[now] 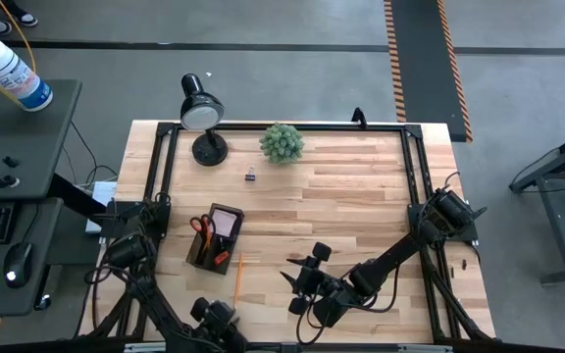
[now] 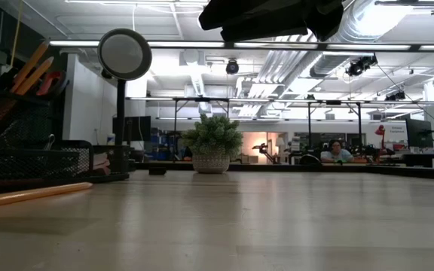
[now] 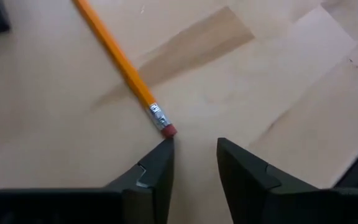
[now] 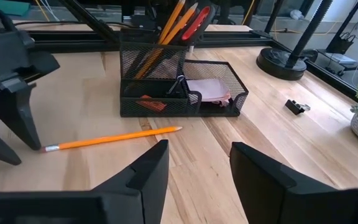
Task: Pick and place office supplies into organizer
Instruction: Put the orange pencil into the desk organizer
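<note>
My left claw (image 3: 194, 163) sits low over the near edge of the table with its two fingers apart and nothing between them; the pencil (image 3: 123, 65) lies flat on the wood just ahead, its eraser end almost touching one fingertip (image 3: 164, 155), its far end cut off by the edge of my wrist view. From above, that claw (image 1: 217, 316) is mostly buried under its own arm, so I read its state from the wrist. Beyond the pencil's tip stands the organizer (image 1: 215, 238), with red-handled scissors (image 1: 201, 225) and pencils upright in its tall section, a pink sticky-note pad (image 4: 205, 89) in the low tray, and an orange thing I cannot identify through the mesh. My right claw (image 4: 194, 163) waits to the side, fingers apart and empty, facing the organizer. A binder clip (image 4: 297, 107) lies well beyond, near the lamp (image 1: 202, 116).
</note>
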### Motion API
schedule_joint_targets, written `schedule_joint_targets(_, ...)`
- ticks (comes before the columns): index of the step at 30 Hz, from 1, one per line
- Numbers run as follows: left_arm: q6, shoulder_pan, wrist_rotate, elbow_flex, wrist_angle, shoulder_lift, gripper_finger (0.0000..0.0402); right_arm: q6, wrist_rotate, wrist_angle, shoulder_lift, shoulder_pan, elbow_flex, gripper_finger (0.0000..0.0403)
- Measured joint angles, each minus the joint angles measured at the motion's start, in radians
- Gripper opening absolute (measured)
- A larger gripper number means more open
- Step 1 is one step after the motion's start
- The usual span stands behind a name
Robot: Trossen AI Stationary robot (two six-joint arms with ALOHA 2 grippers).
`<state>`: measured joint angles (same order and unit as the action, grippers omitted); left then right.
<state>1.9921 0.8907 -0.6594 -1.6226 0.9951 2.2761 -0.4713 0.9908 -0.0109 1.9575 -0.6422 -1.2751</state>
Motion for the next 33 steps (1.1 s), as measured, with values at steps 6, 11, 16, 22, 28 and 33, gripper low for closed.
schedule_joint_targets(6, -0.034, -0.021, 0.008, 0.001, 0.013, 0.001, 0.0089, 0.0, -0.001, 0.0, 0.0, 0.0, 0.0, 0.0159)
schedule_joint_targets(11, -0.033, -0.022, 0.016, 0.001, 0.035, 0.002, 0.0068, 0.0, -0.004, 0.0, 0.0, 0.0, 0.0, 0.0154)
schedule_joint_targets(16, -0.033, -0.022, 0.016, 0.002, 0.046, 0.002, 0.0048, 0.0, -0.008, 0.0, 0.0, 0.0, 0.0, 0.0159)
schedule_joint_targets(22, -0.032, -0.022, 0.053, 0.0, 0.056, 0.002, 0.0041, 0.0, -0.021, 0.0, 0.0, 0.0, 0.0, 0.0161)
schedule_joint_targets(28, -0.051, -0.022, 0.063, -0.003, 0.051, 0.002, 0.0064, 0.0, -0.022, 0.0, 0.0, 0.0, 0.0, 0.0154)
schedule_joint_targets(33, -0.049, -0.022, 0.07, -0.008, 0.057, 0.001, 0.0096, 0.0, -0.022, 0.0, 0.0, 0.0, 0.0, 0.0157)
